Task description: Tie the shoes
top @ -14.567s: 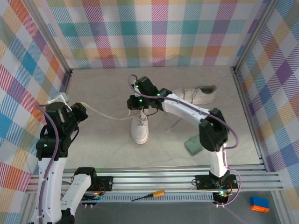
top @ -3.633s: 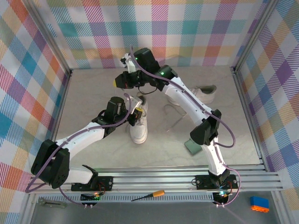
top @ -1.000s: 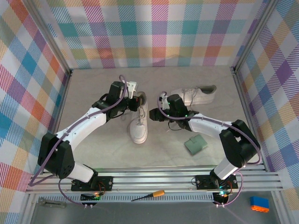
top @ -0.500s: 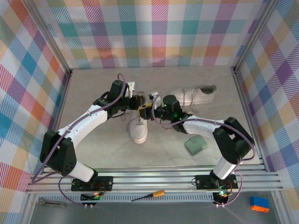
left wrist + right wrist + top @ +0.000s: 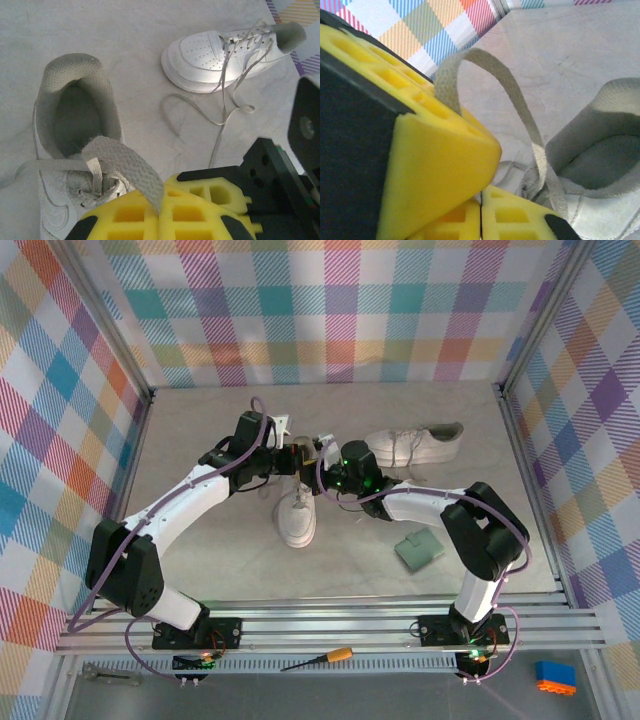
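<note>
Step in hand, as judged: one lace end of the near shoe (image 5: 75, 115) is taken up, the other lies loose to the left.

Left pincer (image 5: 160, 212): closed, gripping the first lace end (image 5: 125, 170); the flat strand runs from the eyelets straight into the yellow pads.

Right pincer (image 5: 481, 215): closed; no second lace end (image 5: 520, 115) is seen in it; the first arcs up from the tongue to the edge of the left pincer's pad and appears pinched there, though the exact bite is hidden.

Recommendation: the two pincers sit very close together above the shoe's opening, so the crossing should probably be made with one arm passing over the other, not through it; tension is best kept even and light, since a hard pull could drag or tip the shoe; the grip looks close to the strand tip, so slipping out is a risk.

Condition of the shoes: both white, low-cut, grey-lined; the near shoe stands upright at mid-surface (image 5: 200, 530), heel toward the back wall; the far shoe (image 5: 220, 55) stands well apart to the right, untied, its laces trailing loose.
</note>
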